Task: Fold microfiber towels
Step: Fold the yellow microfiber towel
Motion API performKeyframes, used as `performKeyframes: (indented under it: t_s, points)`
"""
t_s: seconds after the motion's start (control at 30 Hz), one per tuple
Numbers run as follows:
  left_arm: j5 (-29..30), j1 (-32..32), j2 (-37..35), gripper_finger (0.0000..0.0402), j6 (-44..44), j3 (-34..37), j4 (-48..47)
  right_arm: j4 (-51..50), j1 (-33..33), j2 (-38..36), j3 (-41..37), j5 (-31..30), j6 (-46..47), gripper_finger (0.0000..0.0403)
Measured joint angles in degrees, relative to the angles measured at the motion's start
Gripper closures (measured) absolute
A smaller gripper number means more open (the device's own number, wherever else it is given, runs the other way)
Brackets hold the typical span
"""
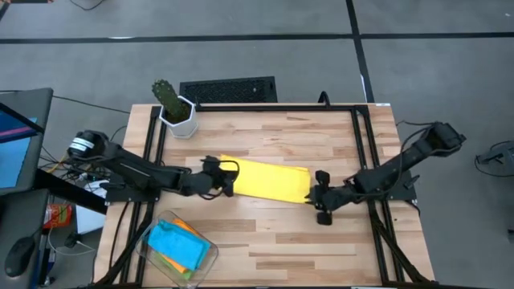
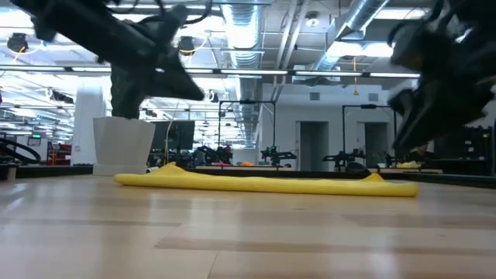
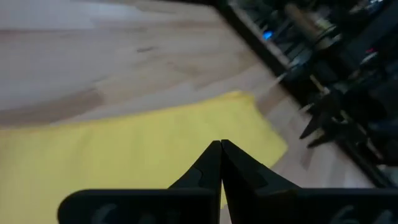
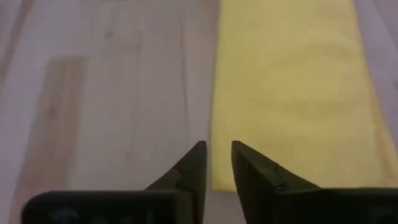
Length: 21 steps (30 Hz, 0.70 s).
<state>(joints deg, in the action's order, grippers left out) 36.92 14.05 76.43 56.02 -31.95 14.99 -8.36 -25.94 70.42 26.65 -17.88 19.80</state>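
A yellow microfiber towel (image 1: 265,180) lies flat on the wooden table, folded into a long strip (image 2: 263,183) that runs left to right. My left gripper (image 1: 227,183) hovers over the strip's left end, fingers shut (image 3: 221,144) with nothing between them, above the yellow cloth (image 3: 124,149). My right gripper (image 1: 315,193) hangs over the strip's right end. Its fingers (image 4: 219,146) stand a little apart, empty, above the corner of the cloth (image 4: 292,93). In the low view both grippers are clear above the towel.
A green cactus in a white pot (image 1: 175,108) stands at the far left of the table. A clear bin (image 1: 178,249) at the near left holds folded blue and orange cloths. Bare wood lies in front of and behind the yellow towel.
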Motion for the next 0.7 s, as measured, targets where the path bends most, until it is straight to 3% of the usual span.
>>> performKeyframes:
  t_s: [0.17, 0.37, 0.53, 0.7]
  points:
    - [-6.66, -3.99, 9.48, 0.0401, -4.49, -0.03, 14.59, -7.72, -2.65, -0.90, 4.18, -0.02, -4.43, 0.0256]
    - [-15.50, -6.85, 22.45, 0.0401, -4.17, -0.86, 28.53, -9.69, -1.59, 4.07, 4.00, -0.34, -0.51, 0.0217]
    - [-18.46, -7.31, 28.14, 0.0401, -2.39, -3.76, 29.53, -4.49, -2.16, 9.97, 4.07, -0.21, -0.32, 0.0221]
    - [-19.17, -7.31, 28.73, 0.0401, -2.48, -4.74, 28.63, -2.71, -2.18, 16.22, 4.32, -0.63, 3.00, 0.0238]
